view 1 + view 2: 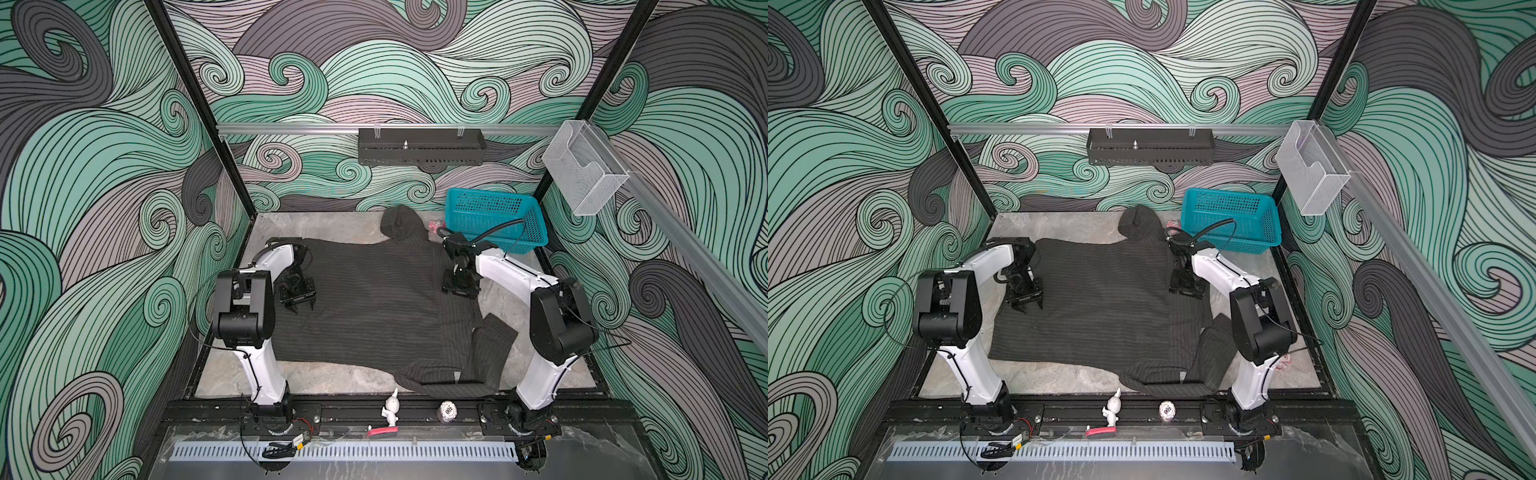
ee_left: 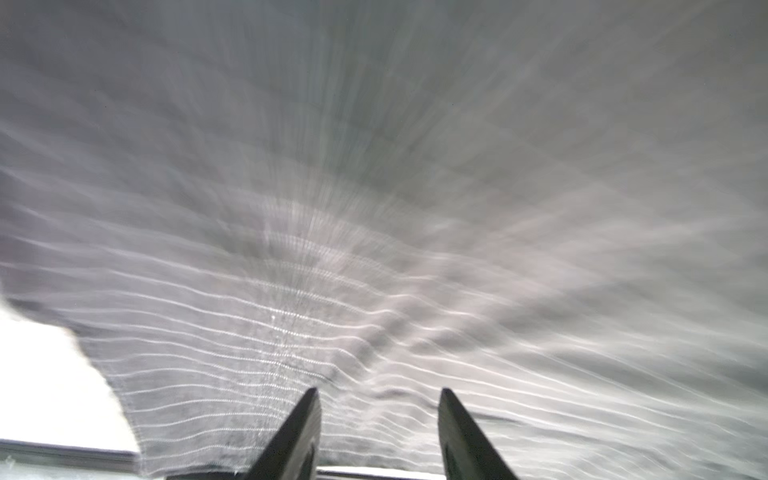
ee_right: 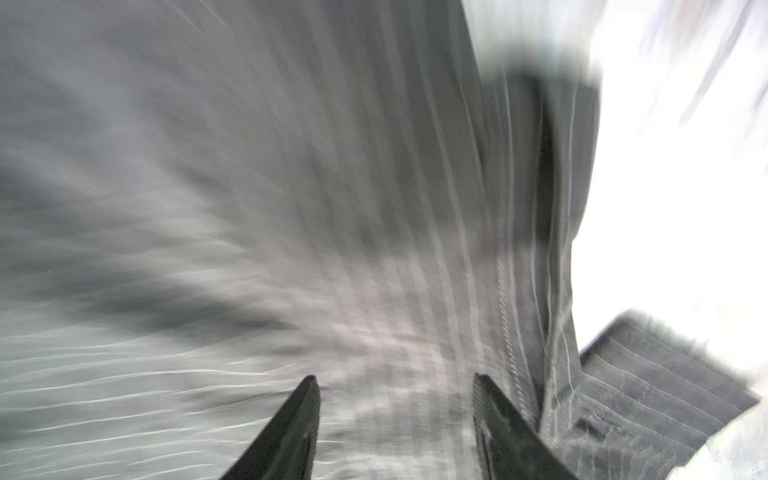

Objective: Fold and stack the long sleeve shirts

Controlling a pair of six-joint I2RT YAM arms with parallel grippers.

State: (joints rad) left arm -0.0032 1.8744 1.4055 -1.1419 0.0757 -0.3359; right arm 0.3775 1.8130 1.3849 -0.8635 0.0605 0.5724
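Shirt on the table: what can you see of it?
The shirt is soft, dark charcoal with thin pale pinstripes, spread mostly flat on the grey table. A bunched part reaches back beside the teal basket; a sleeve lies folded at the near right corner. The left hand and right hand are open above it.

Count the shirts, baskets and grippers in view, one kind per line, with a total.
Shirts: 1, the dark pinstriped shirt
Baskets: 1, the teal basket
Grippers: 2, the left gripper and the right gripper
Total: 4
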